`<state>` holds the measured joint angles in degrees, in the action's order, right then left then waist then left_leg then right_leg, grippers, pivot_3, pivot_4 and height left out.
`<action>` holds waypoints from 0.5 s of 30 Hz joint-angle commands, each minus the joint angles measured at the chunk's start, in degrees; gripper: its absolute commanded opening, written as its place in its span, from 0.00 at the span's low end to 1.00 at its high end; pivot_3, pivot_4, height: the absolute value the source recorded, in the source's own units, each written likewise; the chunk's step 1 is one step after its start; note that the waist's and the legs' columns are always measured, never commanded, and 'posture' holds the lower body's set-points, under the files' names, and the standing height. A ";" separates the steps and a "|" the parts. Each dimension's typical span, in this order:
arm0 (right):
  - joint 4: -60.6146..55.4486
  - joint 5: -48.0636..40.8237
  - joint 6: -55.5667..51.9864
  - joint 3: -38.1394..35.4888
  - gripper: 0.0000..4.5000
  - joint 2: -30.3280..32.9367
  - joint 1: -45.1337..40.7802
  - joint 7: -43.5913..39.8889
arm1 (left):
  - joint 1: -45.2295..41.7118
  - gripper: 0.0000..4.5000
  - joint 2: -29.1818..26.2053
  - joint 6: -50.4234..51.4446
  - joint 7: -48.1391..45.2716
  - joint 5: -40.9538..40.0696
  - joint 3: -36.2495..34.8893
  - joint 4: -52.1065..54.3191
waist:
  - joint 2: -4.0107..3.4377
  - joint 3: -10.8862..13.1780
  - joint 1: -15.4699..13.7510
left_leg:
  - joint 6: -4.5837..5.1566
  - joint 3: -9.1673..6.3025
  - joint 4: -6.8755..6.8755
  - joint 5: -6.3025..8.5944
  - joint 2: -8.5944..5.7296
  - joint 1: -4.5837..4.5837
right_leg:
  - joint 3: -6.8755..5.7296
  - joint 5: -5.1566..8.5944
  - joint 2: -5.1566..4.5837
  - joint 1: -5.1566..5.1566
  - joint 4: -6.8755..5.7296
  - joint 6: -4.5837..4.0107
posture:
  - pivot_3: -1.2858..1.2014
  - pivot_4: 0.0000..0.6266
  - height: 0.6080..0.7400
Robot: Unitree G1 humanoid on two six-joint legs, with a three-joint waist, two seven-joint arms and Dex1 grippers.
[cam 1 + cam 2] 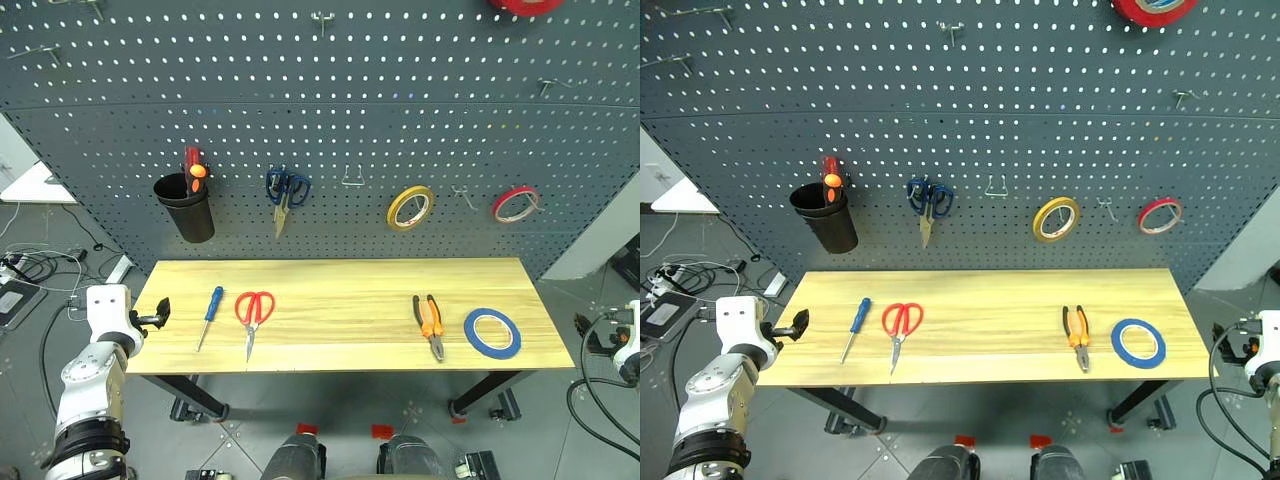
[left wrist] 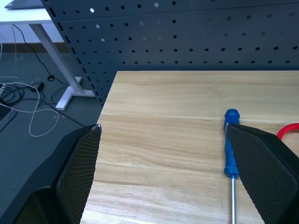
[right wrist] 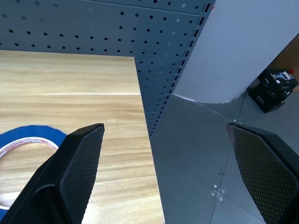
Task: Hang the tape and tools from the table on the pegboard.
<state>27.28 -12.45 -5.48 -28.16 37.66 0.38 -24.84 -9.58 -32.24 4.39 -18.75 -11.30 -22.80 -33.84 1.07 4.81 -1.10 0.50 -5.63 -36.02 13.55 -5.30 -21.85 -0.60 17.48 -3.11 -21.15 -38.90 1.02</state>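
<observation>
Still on the table: tape and three tools

Leftmost, our left gripper [image 2: 161, 172] hangs with its fingers spread wide and empty at the left end of the table [image 1: 340, 345]. We then meet the blue-handled screwdriver [image 1: 209, 314], the red-handled scissors [image 1: 252, 318], the orange-and-black pliers [image 1: 430, 324] and the blue tape [image 1: 492, 332], all flat on the wood, each apart from the next. Our right gripper [image 3: 166, 172] stands wide apart too, holding nothing, off the table's right end. Behind rises the pegboard [image 1: 400, 110]
</observation>
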 commanded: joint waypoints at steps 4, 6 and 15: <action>1.41 0.49 2.28 1.64 1.00 0.69 -3.50 -0.32 | 1.55 1.00 -0.77 -1.93 3.23 0.90 -1.26 1.73 | 0.00 -0.77 -0.04 | 0.00 0.01 0.00 0.00 0.00 0.03 | 0.02 0.00 0.00 0.02 -0.01 0.00 | 0.54 0.03 1.00; 1.96 0.58 2.58 2.22 1.00 0.69 -4.06 -0.33 | 1.87 1.00 -0.86 -1.58 3.62 0.79 -1.39 2.19 | 0.01 -0.97 -0.17 | 0.00 0.00 -0.01 0.00 0.00 0.05 | 0.02 0.00 0.00 0.03 -0.01 0.00 | 0.54 0.03 1.00; 3.10 0.18 3.05 3.56 1.00 0.52 -4.53 -0.75 | 2.62 1.00 -1.00 -0.61 3.96 0.04 -1.55 2.78 | 0.07 -1.27 -0.52 | 0.01 -0.04 -0.04 0.00 -0.02 0.05 | 0.02 0.00 0.00 0.05 -0.02 -0.01 | 0.54 0.02 1.00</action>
<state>31.38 -12.09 -3.92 -24.15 37.65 -3.56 -25.13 -6.67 -32.28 3.92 -15.09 -10.67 -23.02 -33.59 1.14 3.55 -1.62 0.50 -5.66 -36.06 13.55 -5.31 -21.80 -0.57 17.47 -3.11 -21.11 -38.92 1.01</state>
